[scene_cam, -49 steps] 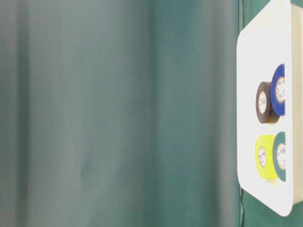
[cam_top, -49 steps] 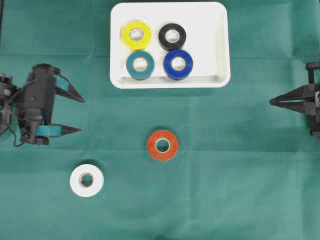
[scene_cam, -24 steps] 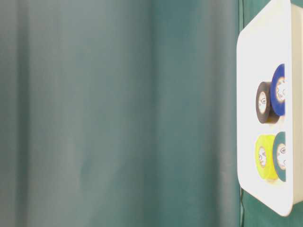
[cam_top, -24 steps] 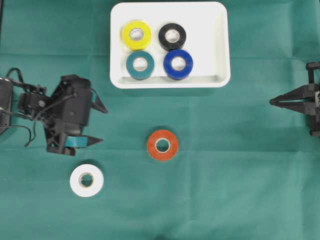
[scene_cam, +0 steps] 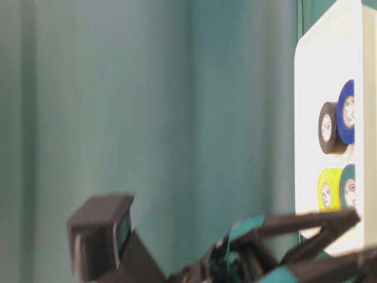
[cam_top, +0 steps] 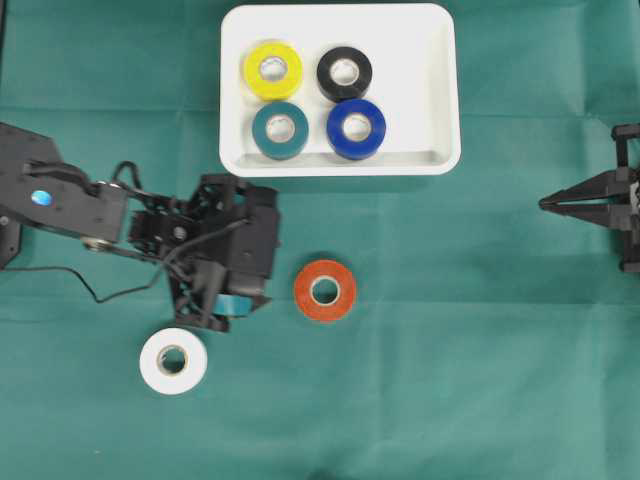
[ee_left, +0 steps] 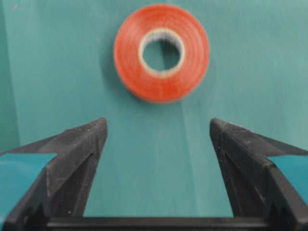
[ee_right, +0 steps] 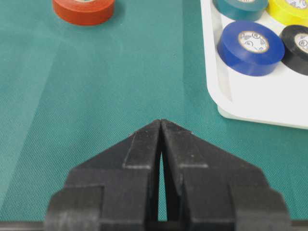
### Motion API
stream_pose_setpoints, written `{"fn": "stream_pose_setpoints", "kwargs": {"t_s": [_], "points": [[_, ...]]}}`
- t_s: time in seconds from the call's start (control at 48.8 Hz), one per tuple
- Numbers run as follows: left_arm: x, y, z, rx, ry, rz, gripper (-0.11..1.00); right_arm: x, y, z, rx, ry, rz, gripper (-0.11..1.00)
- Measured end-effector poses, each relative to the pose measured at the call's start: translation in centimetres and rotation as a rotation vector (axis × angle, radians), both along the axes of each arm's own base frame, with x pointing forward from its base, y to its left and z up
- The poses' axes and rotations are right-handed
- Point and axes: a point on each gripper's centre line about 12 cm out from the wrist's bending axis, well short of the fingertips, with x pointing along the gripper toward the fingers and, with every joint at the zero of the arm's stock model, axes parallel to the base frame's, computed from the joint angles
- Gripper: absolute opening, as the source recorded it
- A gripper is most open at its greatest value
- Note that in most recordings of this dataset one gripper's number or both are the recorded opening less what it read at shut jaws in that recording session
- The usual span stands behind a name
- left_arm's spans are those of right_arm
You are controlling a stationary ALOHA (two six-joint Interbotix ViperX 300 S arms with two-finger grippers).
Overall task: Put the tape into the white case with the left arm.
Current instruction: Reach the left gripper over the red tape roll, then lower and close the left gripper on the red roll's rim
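Now the left arm (cam_top: 60,200) reaches much farther toward the middle of the overhead view than a second ago, when its pincer sat at the left edge; the left pincer (cam_top: 262,262) has swept in to hang just left of the orange tape (cam_top: 325,290), near it but not touching. In the left wrist view its two black fingers (ee_left: 77,159) stand wide apart at the bottom of the frame, empty, with the orange roll lying flat on the green surface (cam_top: 480,380) in the upper middle, centred on the gap between them. The white tape (cam_top: 173,360) stays where it was, lower left, just below the arm. The white case (cam_top: 440,90) at the top centre is unchanged and already holds yellow, black, teal and blue rolls, with bare floor on its right side. The right pincer (ee_right: 161,127) rests at the right edge, its jaws pressed together and unmoved. By my judgement the approach is nearly done: the orange roll looks like the chosen one, and what remains is to close in, grip it and carry it up to the case.
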Motion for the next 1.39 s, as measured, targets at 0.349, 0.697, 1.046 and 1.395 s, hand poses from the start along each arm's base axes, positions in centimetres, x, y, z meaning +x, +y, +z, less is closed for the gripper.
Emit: {"fn": "stream_pose_setpoints", "kwargs": {"t_s": [0.349,0.697,1.046,1.395], "points": [[3.2,-0.5,-2.0,0.005,0.041,0.001,0.84,0.0,0.0,0.0,0.0,0.0,0.0,-0.09],[4.7,0.1,-2.9,0.008,0.056,0.02,0.84,0.0,0.0,0.0,0.0,0.0,0.0,-0.09],[6.2,0.0,-3.5,0.012,0.074,0.018,0.84,0.0,0.0,0.0,0.0,0.0,0.0,-0.09],[6.9,1.1,-4.8,0.016,0.108,0.044,0.84,0.0,0.0,0.0,0.0,0.0,0.0,-0.09]]}}
